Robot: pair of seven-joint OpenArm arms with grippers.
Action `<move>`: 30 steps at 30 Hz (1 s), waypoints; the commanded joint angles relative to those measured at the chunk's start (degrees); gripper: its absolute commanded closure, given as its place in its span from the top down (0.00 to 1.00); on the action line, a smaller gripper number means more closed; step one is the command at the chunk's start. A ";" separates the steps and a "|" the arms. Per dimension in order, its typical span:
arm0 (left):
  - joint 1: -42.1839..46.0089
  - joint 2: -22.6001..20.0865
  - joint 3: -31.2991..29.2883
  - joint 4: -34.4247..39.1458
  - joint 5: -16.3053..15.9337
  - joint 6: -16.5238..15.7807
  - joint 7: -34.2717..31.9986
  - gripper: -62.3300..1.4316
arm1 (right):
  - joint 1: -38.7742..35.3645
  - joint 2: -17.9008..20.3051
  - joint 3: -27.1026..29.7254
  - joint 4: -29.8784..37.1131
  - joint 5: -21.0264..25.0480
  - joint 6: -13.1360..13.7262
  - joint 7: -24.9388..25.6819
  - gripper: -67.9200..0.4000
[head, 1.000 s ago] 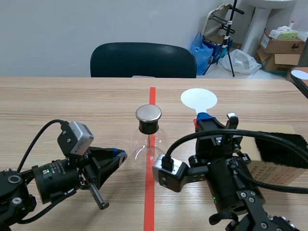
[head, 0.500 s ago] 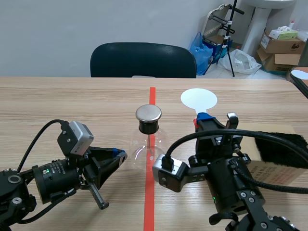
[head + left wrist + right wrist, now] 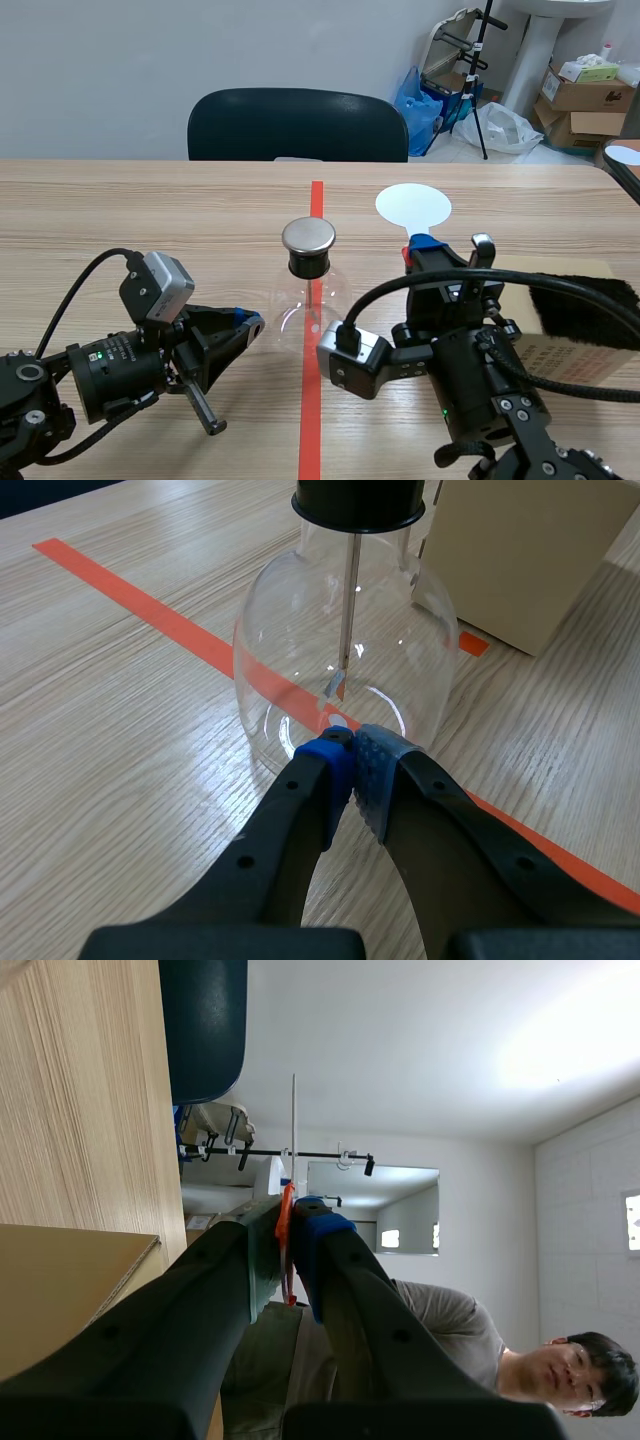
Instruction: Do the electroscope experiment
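Both sides can likely reach the electroscope [image 3: 308, 285], standing mid-table on the tape line [image 3: 316, 200]. Right gripper [image 3: 285, 1222], just right of it, pinches the white paddle [image 3: 413, 207] by its handle, disc held clear beyond. Left gripper [image 3: 352, 760], closed empty, sits near-left of the glass.

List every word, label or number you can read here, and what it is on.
Nothing can be read.
Cartons in the far corner: print too small and blurred.
Flask, disc, near box: no writing shows.
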 commanded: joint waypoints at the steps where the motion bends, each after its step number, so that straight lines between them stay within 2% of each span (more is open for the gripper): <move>1: -0.31 0.28 -0.48 0.66 -0.44 -0.09 -1.01 0.07 | 0.68 0.63 0.22 0.90 -0.46 -0.76 -0.24 0.02; 12: -0.33 0.28 -0.48 0.66 -0.44 -0.09 -1.01 0.07 | 0.68 0.63 0.24 0.90 -0.46 -0.76 0.96 0.02; 30: -0.33 0.28 -0.48 0.66 -0.44 -0.09 -1.01 0.07 | 0.70 0.63 0.37 0.90 -0.44 -0.76 20.87 0.02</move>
